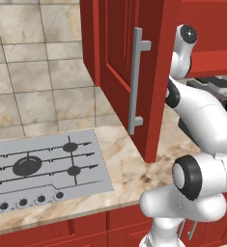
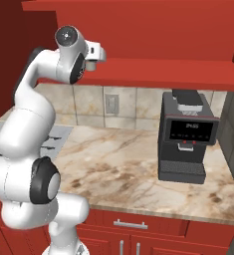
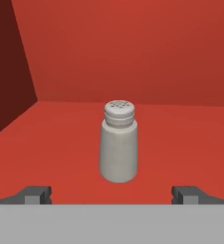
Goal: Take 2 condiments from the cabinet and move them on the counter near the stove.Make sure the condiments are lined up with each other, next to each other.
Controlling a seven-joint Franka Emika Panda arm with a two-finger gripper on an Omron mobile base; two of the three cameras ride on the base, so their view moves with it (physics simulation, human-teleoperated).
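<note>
Where it stands upright on the red shelf of the cabinet (image 3: 132,57), the shaker (image 3: 118,143) is a small grey-white item with a perforated silvery top, centred ahead of the gripper (image 3: 111,194). Handling, by judgement: light, rigid, smooth-walled and likely slippery; tall for its base, so easily tipped by a nudge. Best hold: across the plain body below the cap. Gripper: jaws spread wide, holding nothing, short of the shaker. Surroundings: cabinet side wall to one side, well apart; shelf around the shaker otherwise bare. Below: counter (image 1: 129,169), stove (image 1: 42,169), open door (image 1: 129,62), coffee machine (image 2: 185,137). Obstruction: none between fingers and shaker.
</note>
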